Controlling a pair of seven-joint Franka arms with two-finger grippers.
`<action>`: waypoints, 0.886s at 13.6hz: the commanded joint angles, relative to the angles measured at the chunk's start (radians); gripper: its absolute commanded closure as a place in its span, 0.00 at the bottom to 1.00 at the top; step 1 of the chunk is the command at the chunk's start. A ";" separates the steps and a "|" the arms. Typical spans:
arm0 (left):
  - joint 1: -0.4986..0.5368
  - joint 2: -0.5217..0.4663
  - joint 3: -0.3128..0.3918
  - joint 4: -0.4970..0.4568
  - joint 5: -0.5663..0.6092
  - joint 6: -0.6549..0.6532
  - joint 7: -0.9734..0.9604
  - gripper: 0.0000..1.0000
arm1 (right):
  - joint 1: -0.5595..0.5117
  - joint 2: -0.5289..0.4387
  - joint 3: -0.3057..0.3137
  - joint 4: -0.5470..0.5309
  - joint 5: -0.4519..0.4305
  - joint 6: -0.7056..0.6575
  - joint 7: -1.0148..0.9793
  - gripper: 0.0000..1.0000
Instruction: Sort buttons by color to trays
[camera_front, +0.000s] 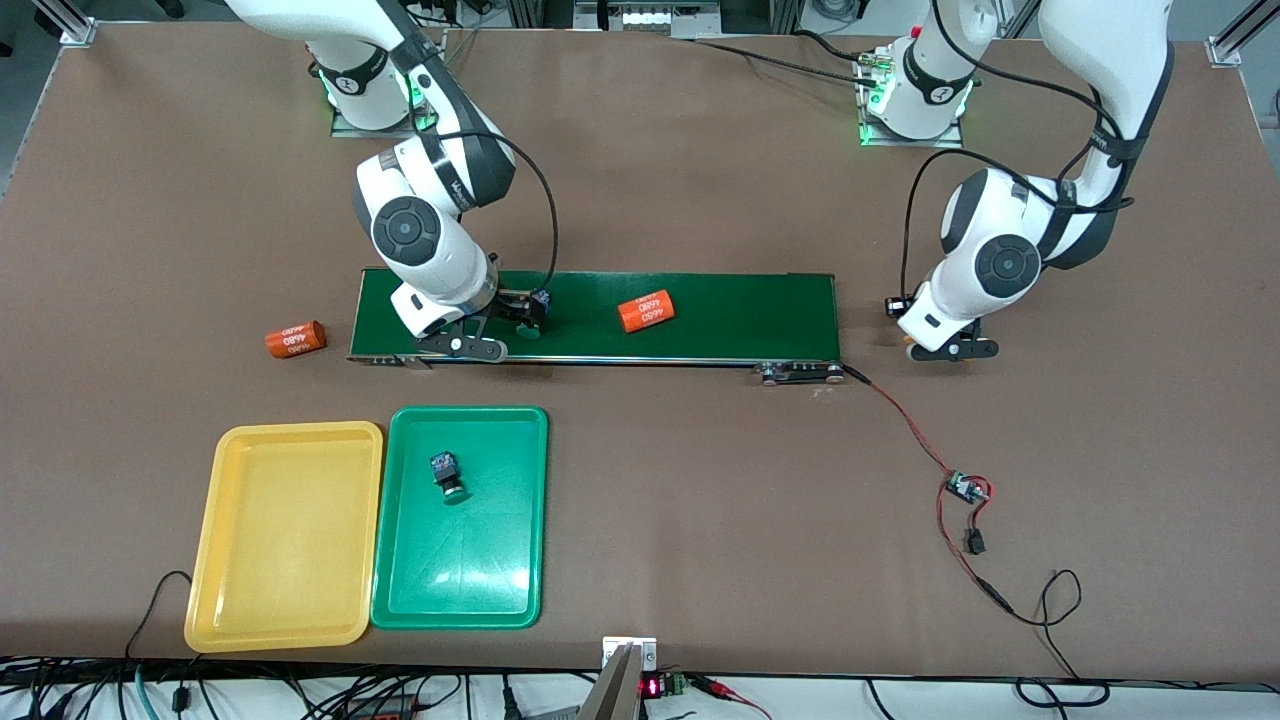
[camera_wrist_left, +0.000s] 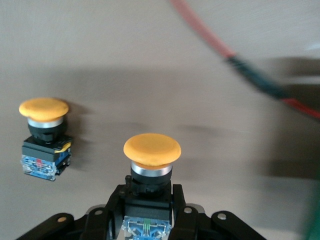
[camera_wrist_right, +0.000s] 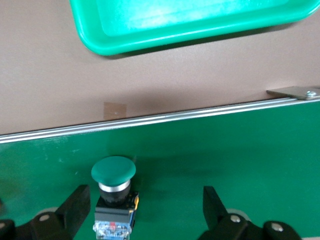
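**Yellow cap in my left grip, green one between my right fingers**

Orange is the first colour I meet at the right arm's end of the table: a 4680 cylinder (camera_front: 295, 339) lying on the brown tabletop (camera_front: 700, 500) just off the end of the dark-green conveyor belt (camera_front: 740, 315). Nearer the camera I see the yellow tray (camera_front: 230, 600) and the green tray (camera_front: 520, 590) side by side, edges touching. One green-capped button (camera_front: 447, 472) lies tipped over in the green tray.

My right gripper (camera_wrist_right: 145, 210) is above the belt with its fingers spread wide, and a green button (camera_wrist_right: 114, 192) lies on its side between them, close to one finger and clear of the other.

Further along the belt I see a second orange cylinder (camera_front: 646, 311), tilted across it.

Past the belt's end toward the left arm, my left gripper (camera_wrist_left: 147, 212) is low over the tabletop, clamped on the black body of a yellow-orange button (camera_wrist_left: 151, 162), cap sideways. Another yellow-orange button (camera_wrist_left: 44, 135) lies on its side on the table beside it, apart. A red-and-black cable (camera_front: 925, 450) runs from the belt to a small circuit board (camera_front: 965, 488).
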 joint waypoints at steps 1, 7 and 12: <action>-0.045 -0.025 -0.085 0.102 -0.025 -0.098 -0.010 0.75 | 0.006 0.033 0.001 0.010 -0.015 0.010 0.027 0.00; -0.086 0.018 -0.213 0.124 -0.278 0.004 -0.014 0.74 | 0.003 0.054 0.001 0.010 -0.015 0.027 0.019 0.12; -0.130 0.087 -0.216 0.123 -0.281 0.148 -0.016 0.72 | -0.002 0.059 0.001 0.010 -0.017 0.025 0.016 0.57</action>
